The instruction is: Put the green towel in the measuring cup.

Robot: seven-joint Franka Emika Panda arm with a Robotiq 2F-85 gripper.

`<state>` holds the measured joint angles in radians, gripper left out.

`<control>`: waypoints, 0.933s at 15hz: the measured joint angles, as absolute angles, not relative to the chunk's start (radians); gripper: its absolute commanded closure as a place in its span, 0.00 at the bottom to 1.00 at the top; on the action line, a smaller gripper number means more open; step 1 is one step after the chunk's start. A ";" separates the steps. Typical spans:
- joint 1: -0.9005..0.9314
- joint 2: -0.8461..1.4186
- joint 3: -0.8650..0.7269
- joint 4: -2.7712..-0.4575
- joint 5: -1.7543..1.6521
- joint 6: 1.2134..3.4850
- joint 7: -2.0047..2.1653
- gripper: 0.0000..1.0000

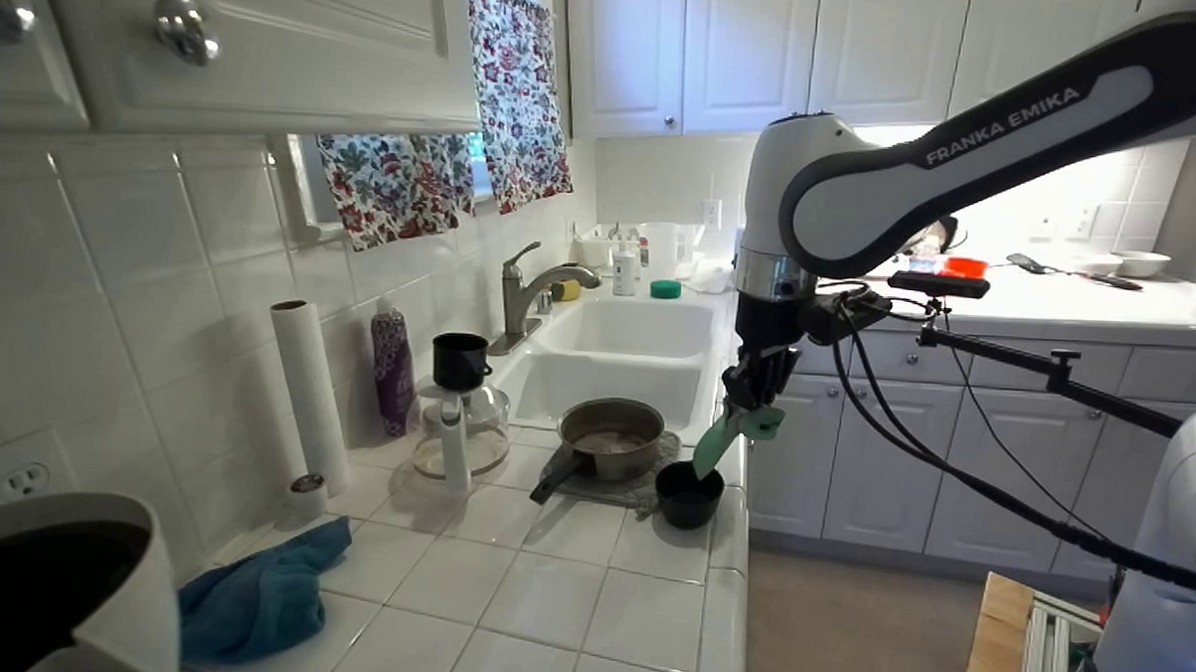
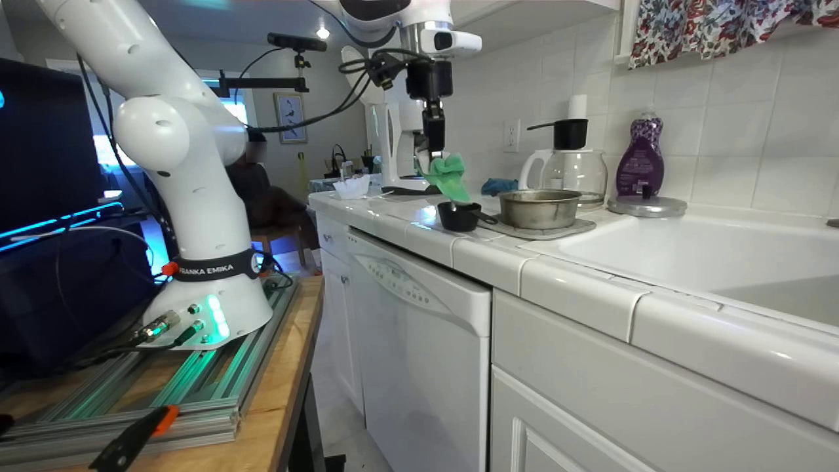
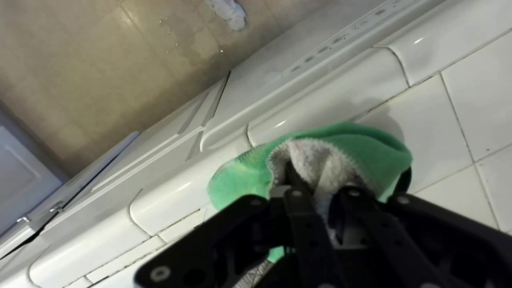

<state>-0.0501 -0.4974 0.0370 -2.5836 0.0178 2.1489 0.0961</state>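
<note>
The green towel (image 1: 716, 448) hangs from my gripper (image 1: 738, 406); it also shows in an exterior view (image 2: 449, 176). The gripper is shut on it, with grey-white towel underside bunched between the fingers in the wrist view (image 3: 316, 192). The black measuring cup (image 1: 689, 505) stands upright at the counter's front edge; it also shows in an exterior view (image 2: 457, 217). The gripper is above the cup. The towel's lower end reaches the cup's mouth; how far inside it goes I cannot tell. In the wrist view the towel (image 3: 356, 140) hides nearly all of the cup.
A metal pot (image 1: 611, 438) on a grey mat stands right beside the cup. A glass carafe (image 1: 475, 426) with another black cup (image 1: 460, 361) on top is behind it. A white sink (image 1: 606, 381), a blue cloth (image 1: 261, 598) and a purple bottle (image 2: 641, 157) are also there.
</note>
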 measured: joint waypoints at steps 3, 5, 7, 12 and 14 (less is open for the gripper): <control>-0.038 -0.427 0.047 -2.559 0.018 2.186 0.096 0.97; -0.029 -0.397 0.059 -2.536 0.017 2.190 0.096 0.97; -0.015 -0.377 0.072 -2.514 0.017 2.190 0.096 0.97; 0.040 -0.314 0.095 -2.479 0.021 2.190 0.096 0.97; 0.053 -0.282 0.095 -2.479 0.031 2.192 0.093 0.97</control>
<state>0.0531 -0.2820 0.0947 -2.4787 0.0309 2.1919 0.0928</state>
